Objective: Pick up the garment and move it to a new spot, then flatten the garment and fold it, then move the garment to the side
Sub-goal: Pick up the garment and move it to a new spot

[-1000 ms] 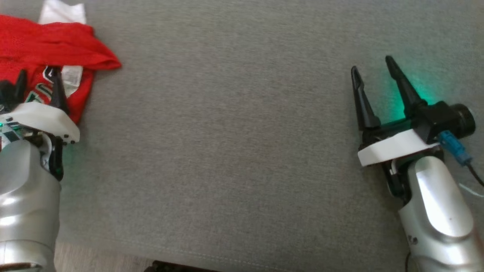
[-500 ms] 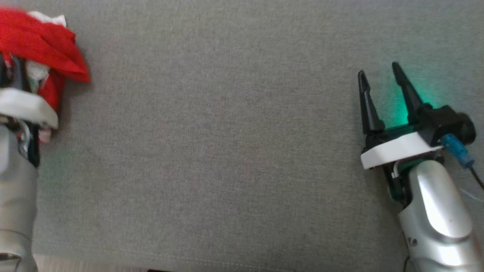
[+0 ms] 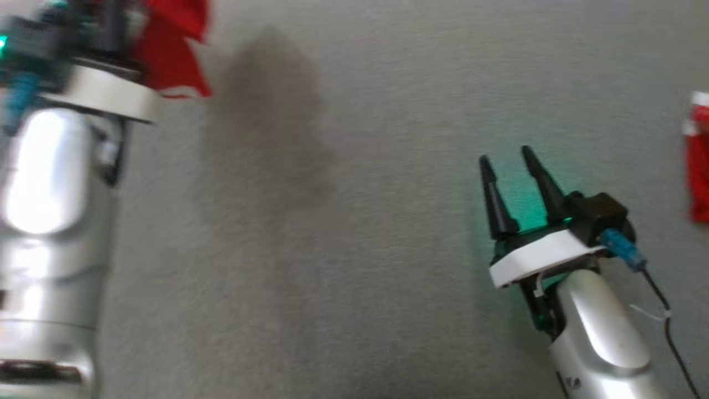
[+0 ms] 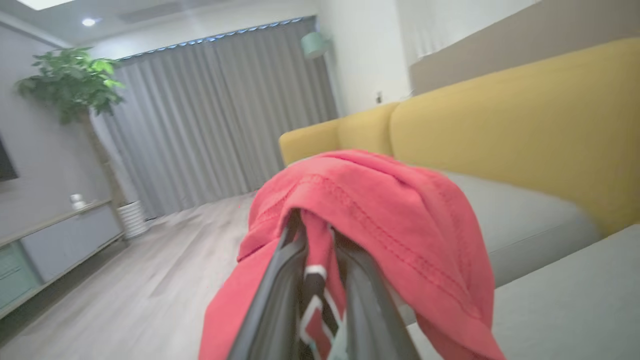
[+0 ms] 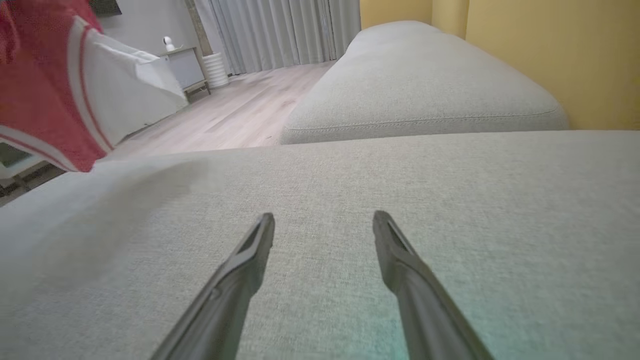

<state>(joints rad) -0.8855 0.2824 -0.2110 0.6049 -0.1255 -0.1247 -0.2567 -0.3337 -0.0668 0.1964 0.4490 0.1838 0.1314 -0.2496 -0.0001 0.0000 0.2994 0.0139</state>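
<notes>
The garment [image 4: 380,210] is a red shirt with white trim and a printed logo. It hangs draped over my left gripper [image 4: 319,235], which is shut on a fold of it, raised off the grey cushion. In the head view the garment [image 3: 174,50] dangles at the top left beside my blurred left forearm [image 3: 55,166] and casts a shadow on the cushion. From the right wrist view its red-and-white cloth [image 5: 45,100] hangs at the upper left. My right gripper [image 3: 507,160] stands open just above the cushion, nothing between its fingers [image 5: 250,255].
The grey seat cushion [image 3: 354,249] spreads wide under both arms. Another red-and-white piece [image 3: 699,160] lies at the head view's right edge. A yellow sofa back [image 4: 500,115] rises behind, with a second grey cushion [image 5: 420,95], wooden floor [image 5: 240,115], curtains and a plant [image 4: 70,80] beyond.
My left gripper closed on the garment and lifted it off the cushion. The head camera has shifted, so the whole picture moved. My right gripper stays open.
</notes>
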